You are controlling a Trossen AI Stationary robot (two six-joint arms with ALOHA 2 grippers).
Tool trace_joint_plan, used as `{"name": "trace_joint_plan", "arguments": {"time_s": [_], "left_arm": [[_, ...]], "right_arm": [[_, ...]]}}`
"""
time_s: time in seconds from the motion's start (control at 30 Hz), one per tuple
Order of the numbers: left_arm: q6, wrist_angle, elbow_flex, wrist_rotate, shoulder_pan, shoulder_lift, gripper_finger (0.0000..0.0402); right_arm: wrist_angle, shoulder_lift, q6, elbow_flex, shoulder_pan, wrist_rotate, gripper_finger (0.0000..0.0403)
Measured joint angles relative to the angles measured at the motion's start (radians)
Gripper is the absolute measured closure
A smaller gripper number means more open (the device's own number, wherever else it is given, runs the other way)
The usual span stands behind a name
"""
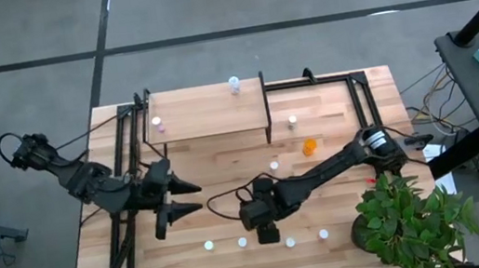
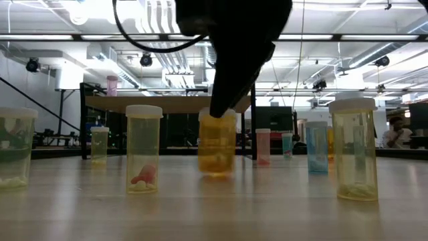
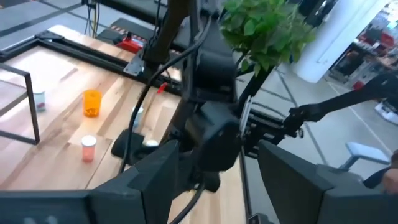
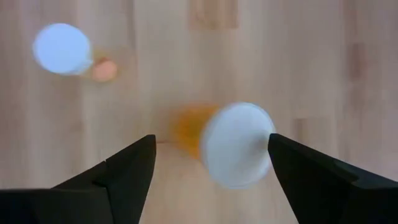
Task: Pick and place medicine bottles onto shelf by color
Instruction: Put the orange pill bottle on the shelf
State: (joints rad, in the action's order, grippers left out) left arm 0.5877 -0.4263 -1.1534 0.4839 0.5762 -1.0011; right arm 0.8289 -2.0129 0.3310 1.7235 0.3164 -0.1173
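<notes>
Where bottles (image 2: 217,143) stand, plank table (image 2: 214,207).

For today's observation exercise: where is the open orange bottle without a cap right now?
In the high view the orange bottle stands on the table, right of the shelf, between a white-capped bottle and the right arm.

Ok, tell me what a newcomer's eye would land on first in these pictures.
First, the right end effector, fingers open, poised directly above an amber bottle with a white cap near the table's front middle. Next, the bushy green plant at the table's front right corner, and the light-wood shelf at the back with two bottles already on it. The left end effector waits open at the table's left.
</notes>
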Motion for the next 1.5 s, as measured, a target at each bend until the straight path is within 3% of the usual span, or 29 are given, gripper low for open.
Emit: {"name": "trace_joint_plan", "arguments": {"time_s": [0.47, 0.8, 1.03, 1.13, 1.27, 1.5], "left_arm": [[0.008, -0.001, 0.0, 0.0, 0.0, 0.022, 0.0198], [0.007, -0.003, 0.0, 0.0, 0.0, 0.014, 0.0198], [0.008, -0.002, 0.0, 0.0, 0.0, 0.014, 0.0198], [0.051, -0.001, 0.0, 0.0, 0.0, 0.007, 0.0198], [0.178, 0.001, -0.002, -0.004, 0.01, -0.053, 0.0198], [0.351, -0.001, -0.021, -0.055, 0.022, -0.279, 0.0198]], "right_arm": [[-0.012, 0.005, 0.0, 0.001, -0.005, 0.003, 0.016], [-0.011, 0.094, 0.023, 0.001, -0.005, 0.007, 0.0148], [-0.008, 0.137, -0.195, 0.001, 0.06, 0.204, 0.014], [0.037, 0.131, -0.225, -0.001, 0.1, 0.222, 0.0143], [0.059, 0.168, -0.133, 0.001, 0.118, 0.13, 0.0151], [0.023, 0.311, -0.105, -0.02, 0.144, -0.152, 0.0161]]}}
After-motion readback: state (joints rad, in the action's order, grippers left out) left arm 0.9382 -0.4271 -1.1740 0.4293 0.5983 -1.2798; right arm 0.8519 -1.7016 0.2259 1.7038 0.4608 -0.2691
